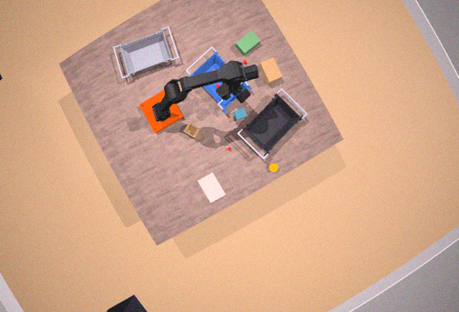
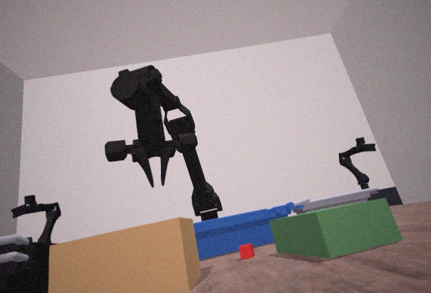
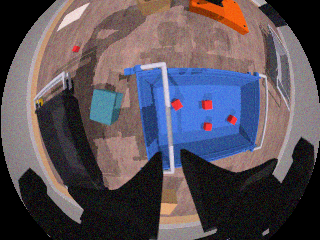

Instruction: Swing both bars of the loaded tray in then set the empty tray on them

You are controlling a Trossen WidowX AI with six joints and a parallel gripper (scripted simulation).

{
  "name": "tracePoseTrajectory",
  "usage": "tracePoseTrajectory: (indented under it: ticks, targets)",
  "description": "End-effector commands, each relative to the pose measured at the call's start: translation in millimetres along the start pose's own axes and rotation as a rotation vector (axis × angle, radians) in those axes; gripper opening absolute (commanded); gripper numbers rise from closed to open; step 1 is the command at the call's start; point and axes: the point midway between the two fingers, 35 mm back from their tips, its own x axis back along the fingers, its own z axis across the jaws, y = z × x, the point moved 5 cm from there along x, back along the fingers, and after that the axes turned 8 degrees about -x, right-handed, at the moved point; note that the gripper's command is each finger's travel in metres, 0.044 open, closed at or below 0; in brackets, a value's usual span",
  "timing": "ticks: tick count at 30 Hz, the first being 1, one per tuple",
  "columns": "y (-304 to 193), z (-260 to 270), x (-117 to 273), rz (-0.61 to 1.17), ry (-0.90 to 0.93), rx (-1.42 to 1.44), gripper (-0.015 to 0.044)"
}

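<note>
Gripper (image 1: 234, 90) (image 2: 157, 186) (image 3: 171, 155) over blue tray (image 1: 207, 64) (image 2: 236, 236) (image 3: 220, 90), fingers slightly apart, nothing between them. Loaded tray sits below the hand on the table, red cubes (image 1: 217, 85) (image 3: 207, 104) inside. Wrist view: left white bar (image 1: 221, 104) (image 3: 168, 117) lies across the tray top, near end by the fingertips; right white bar (image 1: 200, 59) (image 3: 266, 112) stands out past the rim. Top view: black tray (image 1: 272, 125) (image 2: 24, 269) (image 3: 62, 135) right, nearer; gray tray (image 1: 148, 57) (image 2: 337, 202) (image 3: 275, 60) far left, both empty, on table. Teal block (image 1: 239, 113) (image 3: 104, 106) between blue and black trays. Tabletop (image 1: 166, 190) (image 2: 414, 227) (image 3: 185, 50) brown wood-grain; floor (image 1: 333, 227) tan, back wall (image 2: 278, 108) pale.
</note>
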Motion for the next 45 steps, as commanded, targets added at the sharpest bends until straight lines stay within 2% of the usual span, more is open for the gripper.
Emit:
tracePoseTrajectory:
  ticks: [1, 3, 14, 33, 35, 45]
  targets:
    - [-0.6, -1.7, -0.3, 0.000, 0.000, 0.021, 0.0082]
    - [-5.0, -15.5, -3.1, 0.000, -0.001, 0.185, 0.0082]
    - [-20.8, -136.2, -25.5, 0.007, -0.004, 1.570, 0.0082]
    - [5.4, -262.8, -48.4, 0.021, 0.003, 3.043, 0.0082]
    - [8.3, -270.0, -49.7, 0.022, 0.004, 3.132, 0.0082]
    - [8.6, -270.7, -49.8, 0.023, 0.004, 3.140, 0.0082]
